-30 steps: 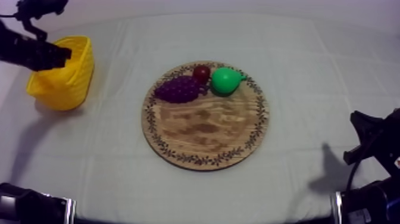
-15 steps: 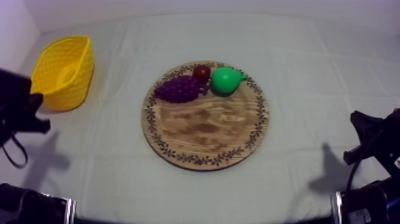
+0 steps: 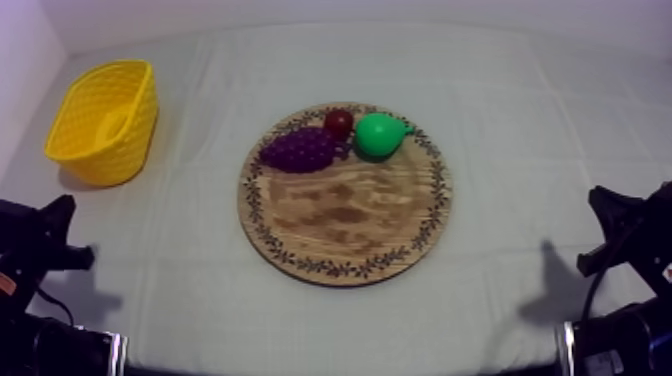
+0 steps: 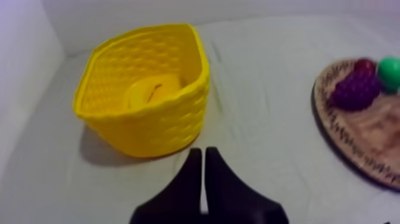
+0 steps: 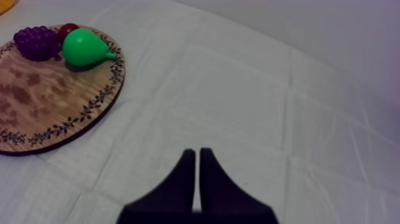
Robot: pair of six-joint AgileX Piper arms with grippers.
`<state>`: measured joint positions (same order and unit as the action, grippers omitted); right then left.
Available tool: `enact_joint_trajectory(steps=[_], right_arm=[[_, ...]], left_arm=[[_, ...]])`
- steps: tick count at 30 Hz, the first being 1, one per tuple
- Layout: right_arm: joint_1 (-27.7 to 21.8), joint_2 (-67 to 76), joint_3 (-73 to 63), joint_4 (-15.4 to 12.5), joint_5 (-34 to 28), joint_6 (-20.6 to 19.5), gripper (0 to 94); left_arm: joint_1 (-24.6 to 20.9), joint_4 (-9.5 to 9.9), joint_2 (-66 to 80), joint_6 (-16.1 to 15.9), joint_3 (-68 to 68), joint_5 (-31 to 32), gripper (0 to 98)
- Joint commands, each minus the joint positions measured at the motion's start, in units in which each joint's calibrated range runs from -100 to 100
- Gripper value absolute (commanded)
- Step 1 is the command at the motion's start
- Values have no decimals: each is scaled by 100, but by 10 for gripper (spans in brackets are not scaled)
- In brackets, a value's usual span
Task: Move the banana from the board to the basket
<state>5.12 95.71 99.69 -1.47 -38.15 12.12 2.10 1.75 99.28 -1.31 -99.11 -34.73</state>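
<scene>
A: Status check. Where is the banana [image 4: 152,92]?
B: Lying inside the basket [image 4: 155,128], on its floor, seen over the rim from the left wrist. The basket stands at the far left of the table [image 3: 520,90], well apart from the board [image 3: 350,215].
A: Board contents?
B: Grapes [image 3: 298,150], small red fruit [image 3: 338,123] and pear [image 3: 378,135], clustered at the far edge. No banana on it.
A: Left pincer [image 4: 203,154]?
B: Clenched on nothing, closed to a narrow wedge. It is well above the cloth [image 4: 268,137], near the basket but not touching it.
A: Right pincer [image 5: 197,154]?
B: Also clenched and empty, over bare cloth, with the board off to one side. In the top view it sits low at the right edge.
A: Judgement?
B: Pick and place look done: the banana is in the basket and nothing is held. I see no step left, except perhaps parking both pincers at rest.
</scene>
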Motion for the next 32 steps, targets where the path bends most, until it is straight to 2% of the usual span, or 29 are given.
enact_joint_trajectory(steps=[1,3,6,32], right_arm=[[1,4,-3,-2,1,-2,5],[1,4,-3,-2,1,-3,5],[1,4,-3,-2,1,-3,5],[1,4,-3,-2,1,-3,5]], left_arm=[[61,11,43,900,-7,-7,1],[98,15,58,1139,-9,-9,1],[122,17,67,1255,-11,-11,1],[134,18,72,1168,-11,-12,1]])
